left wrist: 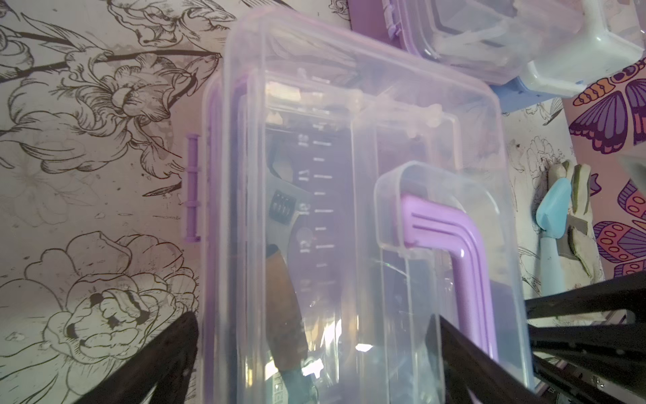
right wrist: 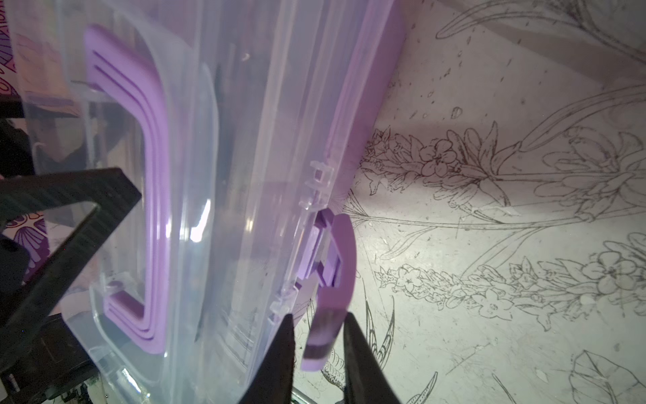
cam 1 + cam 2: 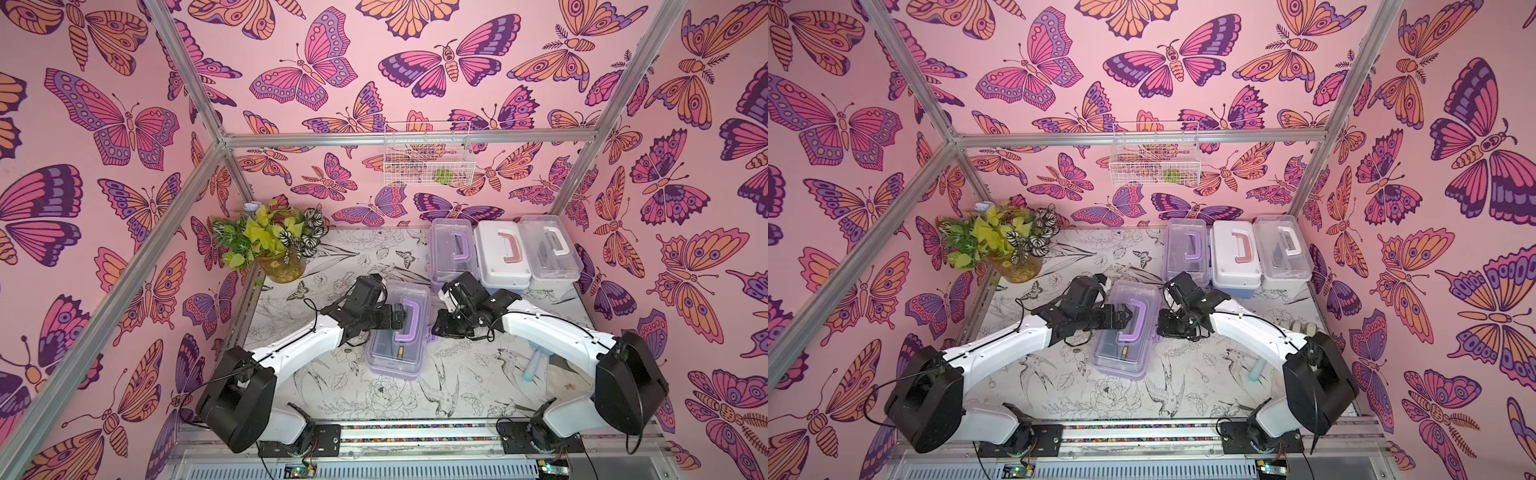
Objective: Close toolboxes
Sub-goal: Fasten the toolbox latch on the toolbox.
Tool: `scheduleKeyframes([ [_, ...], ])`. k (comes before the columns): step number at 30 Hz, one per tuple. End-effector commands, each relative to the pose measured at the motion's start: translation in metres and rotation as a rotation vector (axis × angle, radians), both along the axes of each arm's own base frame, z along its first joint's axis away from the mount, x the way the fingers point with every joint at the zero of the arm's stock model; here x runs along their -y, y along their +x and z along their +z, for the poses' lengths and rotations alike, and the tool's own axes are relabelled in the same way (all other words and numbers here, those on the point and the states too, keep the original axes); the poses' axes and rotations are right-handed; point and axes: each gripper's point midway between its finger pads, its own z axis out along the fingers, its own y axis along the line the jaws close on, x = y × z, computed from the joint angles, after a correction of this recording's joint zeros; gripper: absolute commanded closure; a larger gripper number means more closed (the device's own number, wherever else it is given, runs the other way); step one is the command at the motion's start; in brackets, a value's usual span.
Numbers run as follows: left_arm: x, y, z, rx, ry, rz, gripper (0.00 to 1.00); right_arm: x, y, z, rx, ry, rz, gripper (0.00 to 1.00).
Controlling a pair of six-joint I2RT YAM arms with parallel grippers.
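Observation:
A lilac toolbox [image 3: 399, 353] [image 3: 1121, 353] with a clear lid lies mid-table, the lid down on its base and its purple handle flat. My left gripper [image 3: 397, 320] [image 1: 314, 316] hovers open just over the lid [image 1: 349, 140], its fingers spread wide. At the box's right side, my right gripper [image 3: 435, 330] [image 2: 318, 316] is slightly open around the purple latch [image 2: 335, 252], which sticks out from the box wall; a gap shows beside one finger. Three more toolboxes stand at the back right: lilac [image 3: 451, 249], white-lidded with a pink handle [image 3: 500, 257], and clear-lidded white [image 3: 550, 249].
A potted plant [image 3: 270, 245] stands at the back left. A white wire basket [image 3: 428, 158] hangs on the back wall. A light-blue tool [image 3: 536, 361] [image 1: 555, 210] and a glove [image 1: 576, 217] lie under the right arm near the right edge.

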Motion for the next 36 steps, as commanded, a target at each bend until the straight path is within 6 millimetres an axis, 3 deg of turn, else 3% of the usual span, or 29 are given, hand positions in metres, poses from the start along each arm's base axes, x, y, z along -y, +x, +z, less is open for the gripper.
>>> scheduleKeyframes([
  [1,-0.027,-0.038,-0.050,-0.196,0.152,-0.003,0.01,0.003,-0.001,-0.012,-0.024,-0.005,0.007,0.71],
  [12,-0.027,-0.038,-0.048,-0.191,0.147,-0.002,0.01,-0.002,0.004,-0.039,-0.062,0.035,-0.016,0.72],
  [23,-0.029,-0.039,-0.049,-0.190,0.152,0.000,0.01,0.002,0.005,-0.045,-0.079,0.085,-0.024,0.83],
  [29,-0.030,-0.038,-0.048,-0.183,0.156,0.004,0.01,-0.003,0.002,-0.038,-0.095,0.133,0.027,0.91],
  [30,-0.030,-0.038,-0.047,-0.182,0.156,0.004,0.01,-0.002,0.000,-0.046,-0.125,0.124,0.034,0.91],
  [36,-0.030,-0.037,-0.047,-0.184,0.155,0.006,0.01,-0.002,-0.007,-0.043,-0.159,0.146,0.107,0.95],
])
